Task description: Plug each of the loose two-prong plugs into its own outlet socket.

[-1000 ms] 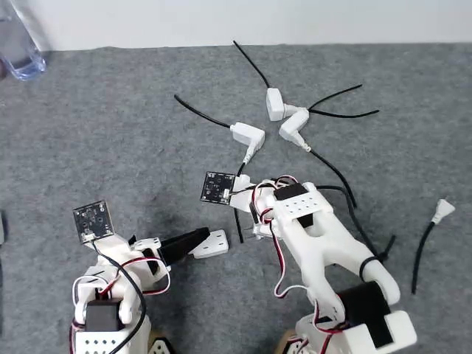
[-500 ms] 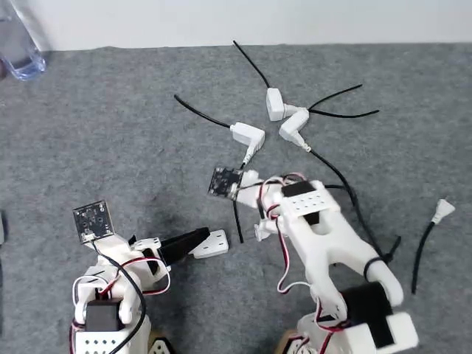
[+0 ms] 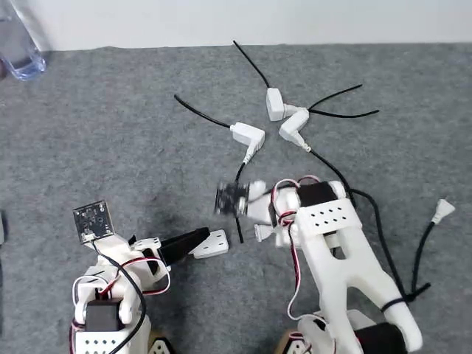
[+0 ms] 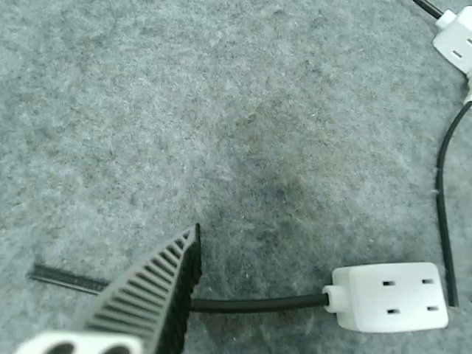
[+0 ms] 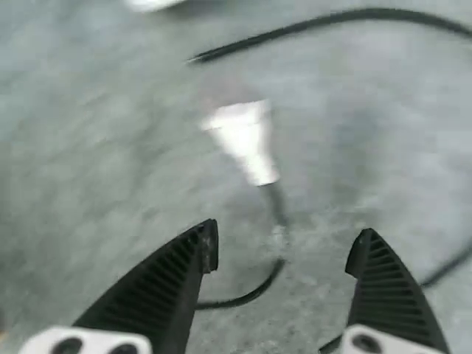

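The right claw (image 5: 287,230), spread wide and empty, should be centred over the white plug (image 5: 242,140) just ahead, then closed squarely across its body

White plastic arms (image 3: 346,258), black ribbed fingers (image 5: 158,287), red-and-white wire loops (image 3: 274,200), seemingly small square black circuit boards (image 3: 93,220).

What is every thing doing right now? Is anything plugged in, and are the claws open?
Socket: empty, lying flat.
Plug: loose, on the carpet under the right gripper.
Right gripper: open, holding nothing.
Left gripper: beside the socket; open.
Far cord ends: lying on the carpet, not held.
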Robot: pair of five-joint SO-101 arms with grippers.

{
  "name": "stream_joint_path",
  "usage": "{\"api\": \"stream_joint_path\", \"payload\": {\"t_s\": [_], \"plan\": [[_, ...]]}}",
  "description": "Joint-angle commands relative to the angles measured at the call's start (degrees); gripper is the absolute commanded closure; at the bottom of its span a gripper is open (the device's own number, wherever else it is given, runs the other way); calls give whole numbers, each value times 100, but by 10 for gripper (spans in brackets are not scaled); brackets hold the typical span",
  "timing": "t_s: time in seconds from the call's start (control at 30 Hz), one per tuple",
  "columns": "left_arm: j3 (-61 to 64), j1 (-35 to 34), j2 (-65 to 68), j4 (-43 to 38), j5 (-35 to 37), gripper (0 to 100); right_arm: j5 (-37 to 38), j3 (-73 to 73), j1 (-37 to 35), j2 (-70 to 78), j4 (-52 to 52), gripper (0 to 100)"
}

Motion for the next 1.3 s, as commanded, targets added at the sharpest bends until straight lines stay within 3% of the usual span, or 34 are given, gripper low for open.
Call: {"api": "stream_joint_path", "payload": {"t_s": [0.0, 0.23, 0.4, 1.27], "plan": [[-66, 9, -26, 35, -53, 349, 519, -281, -48, -198, 400, 707], [-66, -9, -26, 35, -53, 349, 466, -202, -549, -189, 163, 707], [-66, -545, -44, -26, -62, 349, 79, 132, -963, -189, -189, 707], [-66, -563, -26, 79, -369, 349, -105, 1266, -1059, -189, -1473, 752]]}}
